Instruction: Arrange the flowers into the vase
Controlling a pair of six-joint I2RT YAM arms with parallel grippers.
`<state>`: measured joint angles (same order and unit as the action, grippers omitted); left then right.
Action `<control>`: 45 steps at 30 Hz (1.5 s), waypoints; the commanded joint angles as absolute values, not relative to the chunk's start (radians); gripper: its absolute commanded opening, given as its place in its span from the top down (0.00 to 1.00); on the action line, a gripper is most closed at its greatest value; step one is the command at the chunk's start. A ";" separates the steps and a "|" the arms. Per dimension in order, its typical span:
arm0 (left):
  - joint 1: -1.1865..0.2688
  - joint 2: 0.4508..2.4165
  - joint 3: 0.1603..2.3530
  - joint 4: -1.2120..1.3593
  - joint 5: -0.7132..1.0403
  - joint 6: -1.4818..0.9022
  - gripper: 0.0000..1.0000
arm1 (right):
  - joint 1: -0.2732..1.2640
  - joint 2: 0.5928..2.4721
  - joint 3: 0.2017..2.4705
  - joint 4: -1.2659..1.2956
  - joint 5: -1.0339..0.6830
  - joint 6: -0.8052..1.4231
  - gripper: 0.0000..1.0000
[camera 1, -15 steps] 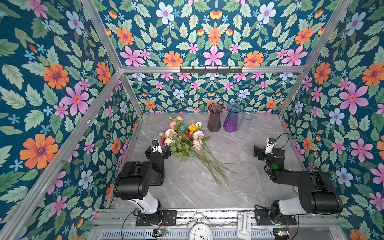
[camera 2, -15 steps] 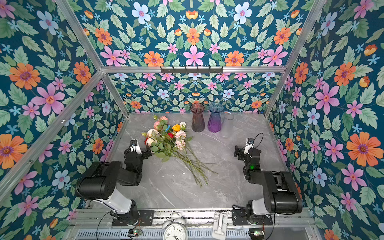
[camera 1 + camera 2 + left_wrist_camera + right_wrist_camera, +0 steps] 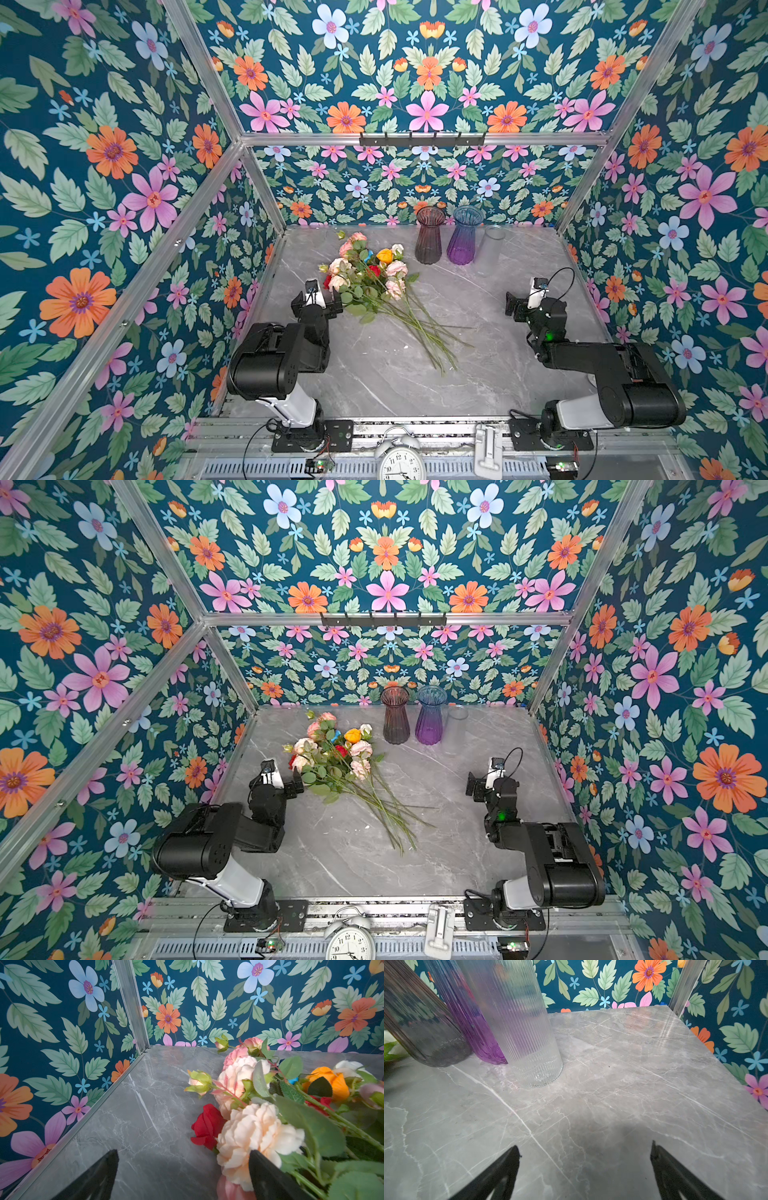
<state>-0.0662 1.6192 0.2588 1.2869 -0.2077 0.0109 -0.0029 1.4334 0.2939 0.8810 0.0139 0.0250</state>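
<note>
"Left wrist view, entry one: what is listed?"
"Flowers, one loose bunch, flat on the bench. Heads toward the far left corner, stems fanned toward the middle. None in a vase."
"Handling?"
"Judged light. Blooms soft and easily crushed; leaves likely to snag. Stems thin, probably springy, and crossed, so lifting one may drag its neighbours. Best hold: bare stem below the leaves, where the ends splay apart."
"Entry two, left gripper?"
"Jaws spread wide, holding nothing. Low over the bench at the bunch's left side. One finger overlaps a peach bloom; contact not certain."
"Entry three, right gripper?"
"Jaws spread wide, empty, above bare bench near the right edge, well apart from the bunch."
"Receptacles?"
"Three upright along the far edge, side by side: smoky vase, purple vase, clear ribbed vase. All empty as far as visible. Which one is meant, cannot tell."
</note>
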 commanded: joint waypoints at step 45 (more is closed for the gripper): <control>-0.094 1.526 0.204 1.358 -0.392 0.014 0.00 | -0.015 1.241 0.418 0.553 0.208 0.120 0.01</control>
<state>-0.0700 1.5684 0.2329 1.3006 -0.2443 0.0055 -0.0177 1.3331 0.3458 0.7376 0.0799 0.0700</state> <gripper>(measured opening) 0.996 0.992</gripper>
